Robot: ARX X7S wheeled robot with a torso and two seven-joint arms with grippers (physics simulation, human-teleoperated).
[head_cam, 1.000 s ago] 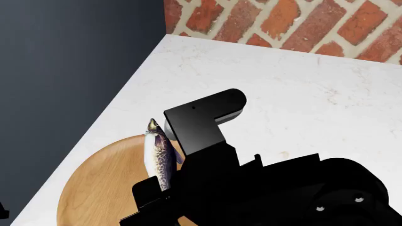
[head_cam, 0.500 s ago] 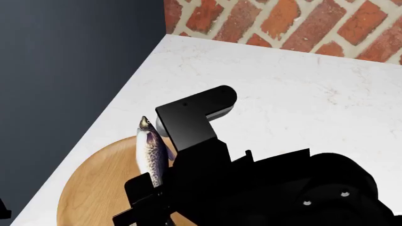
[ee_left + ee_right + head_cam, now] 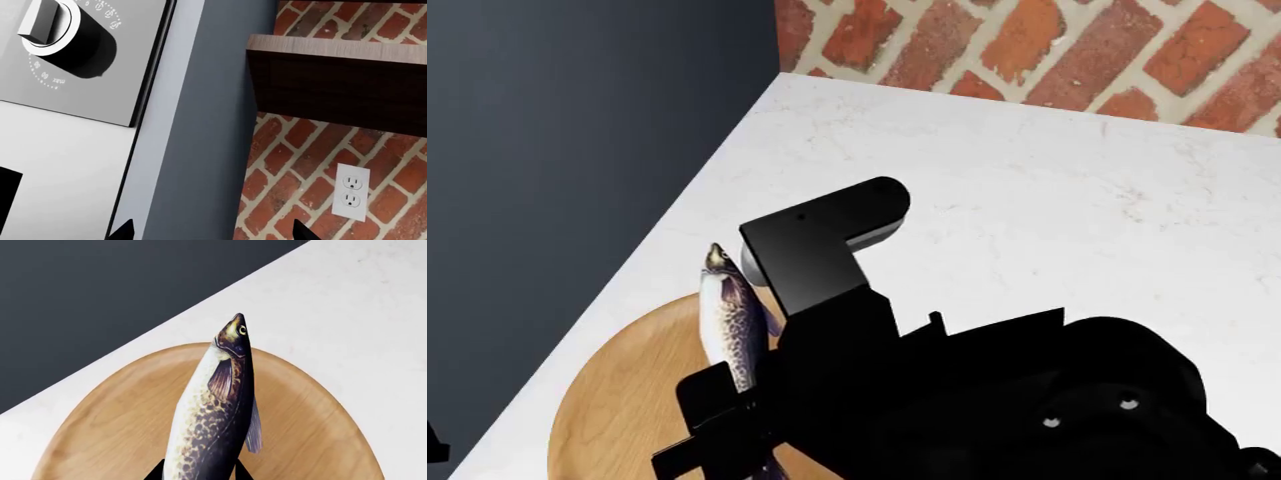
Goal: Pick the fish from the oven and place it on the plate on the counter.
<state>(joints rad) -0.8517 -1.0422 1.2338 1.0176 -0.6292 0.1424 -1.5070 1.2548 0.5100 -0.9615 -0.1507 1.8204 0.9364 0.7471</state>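
The speckled fish hangs head-first over the round tan plate, which lies on the white counter near its left edge. My right gripper is shut on the fish, its black fingertips pressed on both sides of the body. In the head view the black right arm covers the fish's rear part and much of the plate. My left gripper is open with nothing between its tips, facing a wall. The oven's cavity is out of view.
A red brick wall backs the counter, and a dark grey panel runs along its left edge. The left wrist view shows an appliance knob, a wooden shelf and a wall socket.
My right arm has moved left and slightly away from me with the fish, carrying it further over the plate.
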